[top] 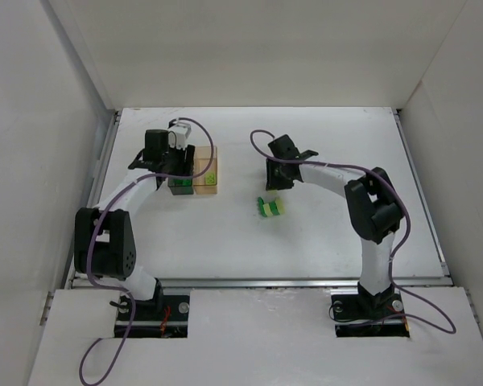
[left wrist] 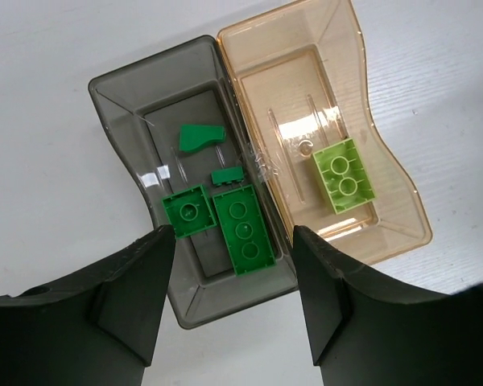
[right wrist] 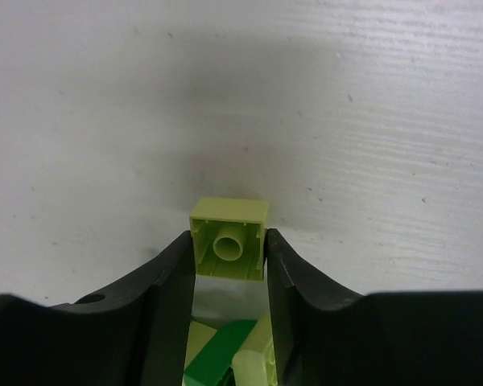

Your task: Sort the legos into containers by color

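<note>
The smoky grey container (left wrist: 169,104) and the amber container (left wrist: 282,88) stand joined side by side; in the top view the grey container (top: 179,185) is left of the amber container (top: 207,186). The grey one holds several dark green legos, among them a long brick (left wrist: 243,229). The amber one holds one pale yellow-green brick (left wrist: 344,174). My left gripper (left wrist: 232,237) is open and empty above the grey container's near end. My right gripper (right wrist: 229,245) is shut on a pale yellow-green brick (right wrist: 229,237), held above the table. A small pile of loose legos (top: 270,207) lies just in front of it.
White walls enclose the table on the left, back and right. The loose pile shows in the right wrist view between the fingers, with a dark green brick (right wrist: 221,354) among pale ones. Bare table lies between the pile and the containers.
</note>
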### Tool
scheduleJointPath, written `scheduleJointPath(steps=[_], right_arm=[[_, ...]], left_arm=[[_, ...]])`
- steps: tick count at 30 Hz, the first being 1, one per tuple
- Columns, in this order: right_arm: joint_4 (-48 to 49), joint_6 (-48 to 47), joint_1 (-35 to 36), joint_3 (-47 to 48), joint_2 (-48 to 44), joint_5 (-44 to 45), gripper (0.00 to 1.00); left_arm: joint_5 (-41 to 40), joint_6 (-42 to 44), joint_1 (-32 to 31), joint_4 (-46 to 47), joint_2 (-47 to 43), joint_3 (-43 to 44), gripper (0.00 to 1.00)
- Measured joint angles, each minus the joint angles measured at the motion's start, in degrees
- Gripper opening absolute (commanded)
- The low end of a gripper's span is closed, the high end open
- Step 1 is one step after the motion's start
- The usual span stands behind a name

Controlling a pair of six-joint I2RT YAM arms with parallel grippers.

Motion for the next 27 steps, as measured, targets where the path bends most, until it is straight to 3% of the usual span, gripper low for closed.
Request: scheduleJointPath(steps=[6,12,19,20,21,22,23,27], right_arm=[[-0.37,-1.14,4.07,6.4,0.39,2.08,0.0],[5.6,0.61,7.69,13.97,0.37,-2.8,0.0],[7.61,0.87,8.98,28.79,8.04,-8.87,0.04],[7.8,0.87,9.18,29.05,8.94,-10.03,0.07],[7.82,0.87,9.44,29.27,9.94,-10.97,0.1],[7.74,0.87,9.79,29.53,11.08,-11.72,0.16],[7.65,0.87,10.14,29.94,12.46,-12.33,0.31],[7.17,0.94,11.58,30.88,16.2,-14.08,0.74]], left_arm=[[0.28,-0.74,0.26,-2.73,-2.99,0.28,0.57],[-1.09,-1.66,1.55,-5.2,-6.29,0.28,0.57],[-8.66,-4.26,1.64,-7.28,-8.13,0.76,0.49],[-9.7,-4.87,1.64,-7.3,-8.55,0.81,0.52],[-10.43,-5.35,1.64,-7.32,-9.03,0.81,0.66],[-10.93,-5.73,1.64,-7.37,-9.53,0.81,0.75],[-11.26,-6.25,1.64,-7.43,-10.19,0.81,0.78],[-10.86,-6.8,1.7,-8.13,-11.17,1.07,0.84]])
